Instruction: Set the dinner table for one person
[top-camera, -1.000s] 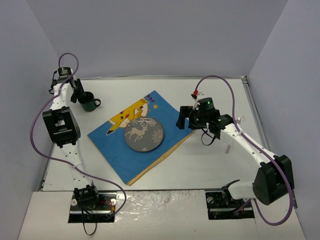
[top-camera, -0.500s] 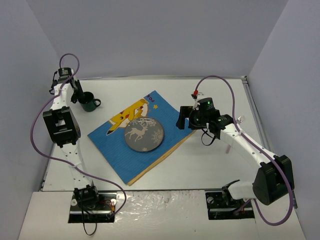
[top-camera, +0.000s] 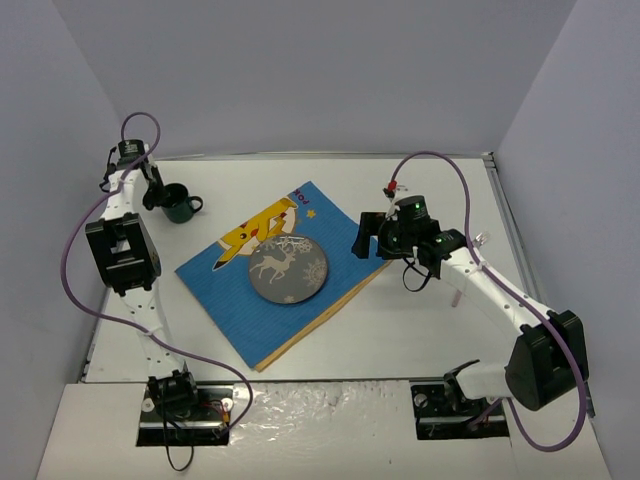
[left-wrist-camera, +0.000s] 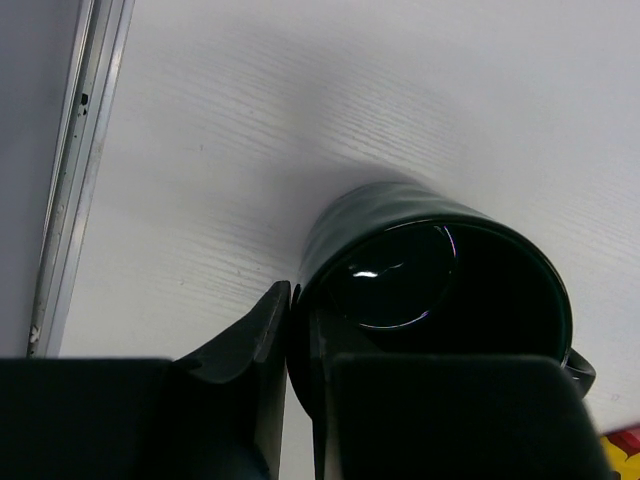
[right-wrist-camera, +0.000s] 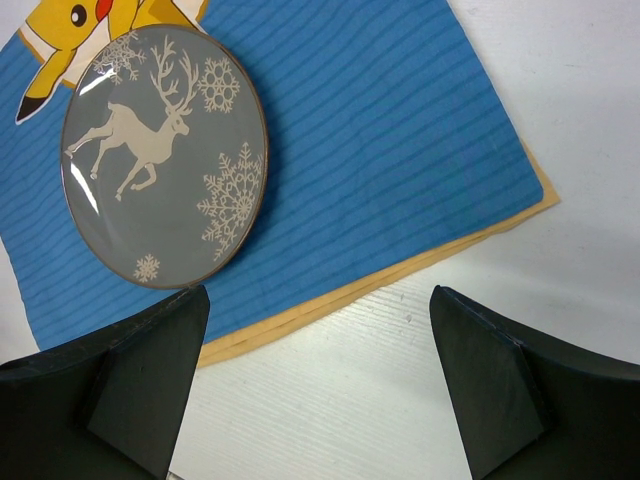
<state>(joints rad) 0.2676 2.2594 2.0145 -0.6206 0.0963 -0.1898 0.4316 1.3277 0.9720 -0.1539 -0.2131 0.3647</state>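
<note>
- While the left gripper (left-wrist-camera: 300, 322) is clamped on the mug (left-wrist-camera: 400, 225), the right gripper (right-wrist-camera: 320, 385) hangs wide open with nothing between its fingers.
- Left jaws: almost closed. One finger is outside the mug wall and the other inside. The rim sits in the thin gap between them, on the side away from the handle (left-wrist-camera: 582, 366).
- Mug: dark green, glossy, upright, mouth up. It's in the far-left part of the table (top-camera: 420, 330), off the placemat (top-camera: 230, 290). In the top view the handle points right.
- Can't tell whether the mug base is on the table or just off it.
- Table: big white matte top filling the workspace, both arm bases at its near edge. A metal rail (left-wrist-camera: 70, 200) runs along its left edge in the left wrist view.
- Placemat: blue with a yellow cartoon print at the far corner. It lies flat mid-table, turned diagonally, with a yellow layer showing along its near-right edge.
- Plate (top-camera: 288, 269): grey with a white reindeer and snowflakes. It lies flat on the placemat, fully inside its edges.
- Right gripper position: above the right corner of the placemat, clear of the plate. In its wrist view the mat edge and bare table lie below the spread fingers, with the plate at upper left.
- Mug and plate are well apart.
- Right arm reaches in from the near-right base, cable looped above it.
</note>
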